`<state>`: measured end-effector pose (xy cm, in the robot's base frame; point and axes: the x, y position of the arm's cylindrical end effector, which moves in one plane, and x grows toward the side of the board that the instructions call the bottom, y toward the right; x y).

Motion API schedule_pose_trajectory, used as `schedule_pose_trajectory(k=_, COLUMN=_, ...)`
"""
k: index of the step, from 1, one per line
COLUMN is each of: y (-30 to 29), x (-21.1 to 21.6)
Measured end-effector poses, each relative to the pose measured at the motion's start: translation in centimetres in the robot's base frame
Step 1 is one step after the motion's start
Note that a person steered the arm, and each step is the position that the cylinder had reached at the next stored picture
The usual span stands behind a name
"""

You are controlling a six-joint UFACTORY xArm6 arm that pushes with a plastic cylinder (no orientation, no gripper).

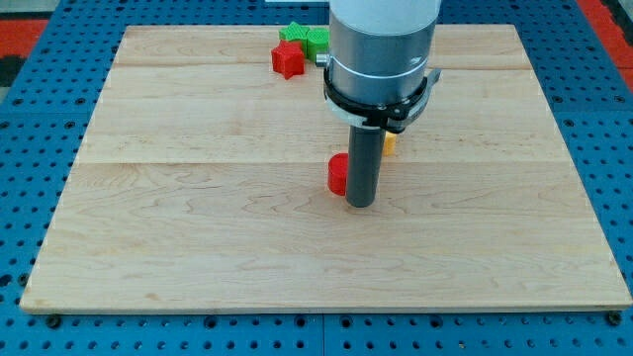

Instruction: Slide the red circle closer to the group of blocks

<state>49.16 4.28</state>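
Fingers: none on this rig; nothing opens, closes or holds. Work end is a straight dark rod, and my tip (360, 205) rests on the counter (198, 247) near its middle.
Red star block (288, 59): toward the view's top, left of centre, at the left of a small cluster.
Green blocks (309, 40): touching or just beside the red star, on its upper right; shape hard to tell, partly hidden by the arm housing. Whether more blocks sit behind the housing, cannot tell.
Red circle (338, 174): near the counter's middle, just left of the rod, touching it or nearly so. Only its left part shows; round shape not confirmed from this view.
Tip versus circle: tip sits at the circle's right and slightly toward the view's bottom.
Yellow block (390, 144): a sliver peeking out right of the rod, well above the tip; shape unreadable.
Progress: circle well apart from the top cluster, so the closing of that gap looks not yet done.
Left to do: judged from this, a push toward the view's top and slightly left, tip working from the circle's lower side.
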Motion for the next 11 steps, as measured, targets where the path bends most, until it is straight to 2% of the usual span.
schedule_pose_trajectory(k=1, y=-4.4, x=-2.5)
schedule_pose_trajectory(k=4, y=-3.8, x=-7.5)
schedule_pose_trajectory(k=6, y=-3.5, x=-7.9)
schedule_pose_trajectory(k=8, y=-3.4, x=-12.8)
schedule_pose_trajectory(k=11, y=-3.4, x=-15.3)
